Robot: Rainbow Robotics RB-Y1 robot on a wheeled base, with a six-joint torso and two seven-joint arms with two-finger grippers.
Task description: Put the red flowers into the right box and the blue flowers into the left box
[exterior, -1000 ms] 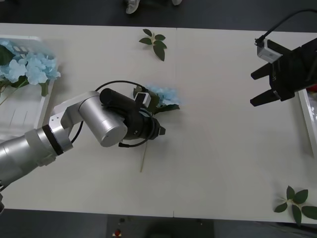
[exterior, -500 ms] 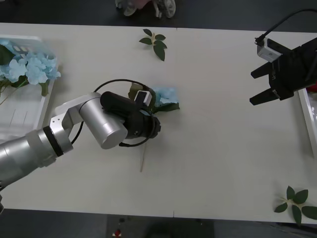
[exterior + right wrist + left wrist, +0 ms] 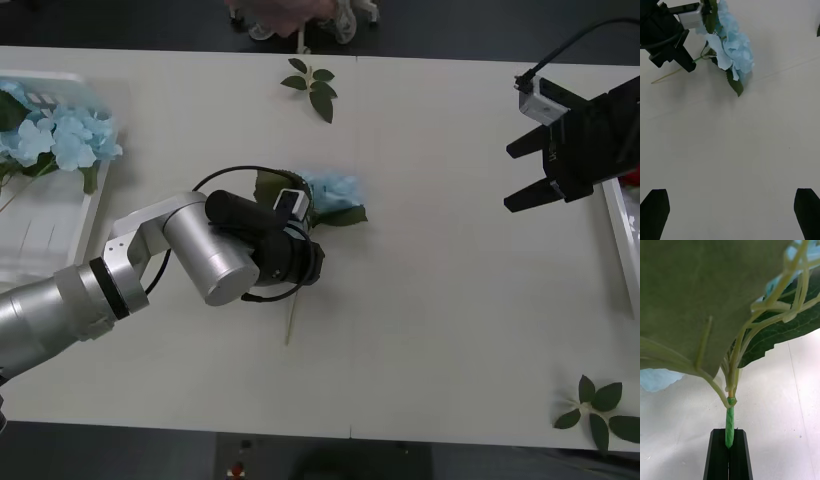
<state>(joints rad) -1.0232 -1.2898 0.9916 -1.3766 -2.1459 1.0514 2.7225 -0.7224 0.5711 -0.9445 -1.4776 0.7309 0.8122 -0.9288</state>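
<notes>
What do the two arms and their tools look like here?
The left arm has silver cylindrical links, a black band and a looping black cable. The left tool is black, with flat fingers and a small white module. The right tool is black, with pointed fingers, a white-grey box on top and a black cable.

text: none legible | labels: none | brands: none | numbers: none
</notes>
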